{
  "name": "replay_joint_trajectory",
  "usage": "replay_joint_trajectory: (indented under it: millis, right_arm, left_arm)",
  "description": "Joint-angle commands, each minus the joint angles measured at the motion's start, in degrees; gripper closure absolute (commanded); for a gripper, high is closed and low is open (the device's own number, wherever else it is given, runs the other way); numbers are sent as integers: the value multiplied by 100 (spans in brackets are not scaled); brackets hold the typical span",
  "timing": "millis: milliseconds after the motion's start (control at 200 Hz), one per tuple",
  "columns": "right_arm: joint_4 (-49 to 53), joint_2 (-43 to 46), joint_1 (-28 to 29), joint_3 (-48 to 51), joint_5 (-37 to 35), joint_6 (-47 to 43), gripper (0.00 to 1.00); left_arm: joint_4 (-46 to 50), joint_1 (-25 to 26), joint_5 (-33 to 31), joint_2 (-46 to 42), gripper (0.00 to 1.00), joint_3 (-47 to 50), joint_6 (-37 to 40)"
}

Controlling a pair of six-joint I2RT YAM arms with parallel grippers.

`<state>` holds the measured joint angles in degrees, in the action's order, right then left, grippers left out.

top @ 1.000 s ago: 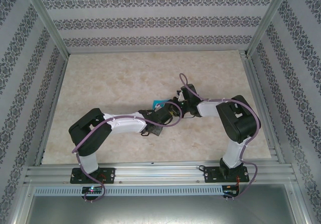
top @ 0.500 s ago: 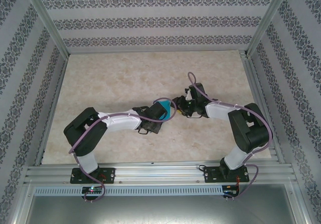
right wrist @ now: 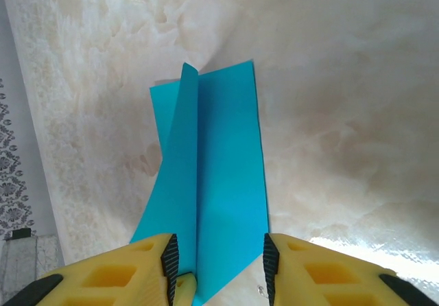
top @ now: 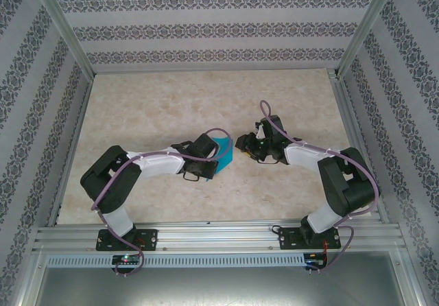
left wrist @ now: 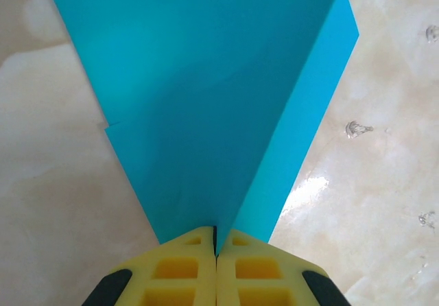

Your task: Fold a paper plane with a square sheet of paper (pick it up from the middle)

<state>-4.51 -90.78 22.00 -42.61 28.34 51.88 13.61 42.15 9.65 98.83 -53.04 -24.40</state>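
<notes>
Sheet of paper [top: 224, 152], partly folded, is over mid-tabletop [top: 171, 100] between both tools, centre crease running straight out from the left tool [left wrist: 216, 241], clenched on its narrow end. Right tool [right wrist: 216, 251] is released, jaws apart, just right of the sheet and lined up on that crease, so I judge it takes the next pinch. Left wrist view shows the grip; right wrist view shows a flap standing off the crease, too small to tell from overhead.
</notes>
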Motion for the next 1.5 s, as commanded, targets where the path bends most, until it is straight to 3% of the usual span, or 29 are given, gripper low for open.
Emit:
replay_joint_trajectory:
  millis: [0,365,659,1494]
  right_arm:
    - [-146,59,117,49,47,-88,62]
    - [-661,-375,722,-167,180,21,83]
    - [-1065,-769,990,-378,264,248,85]
    - [-1262,-1691,1032,-991,471,422,84]
  left_arm:
    - [-244,-201,451,-144,93,193,-94]
    - [-1042,-918,2029,-137,93,629,-351]
    - [-1082,-1308,3025,167,93,539,-342]
    - [-1168,-1628,3377,616,95,679,-915]
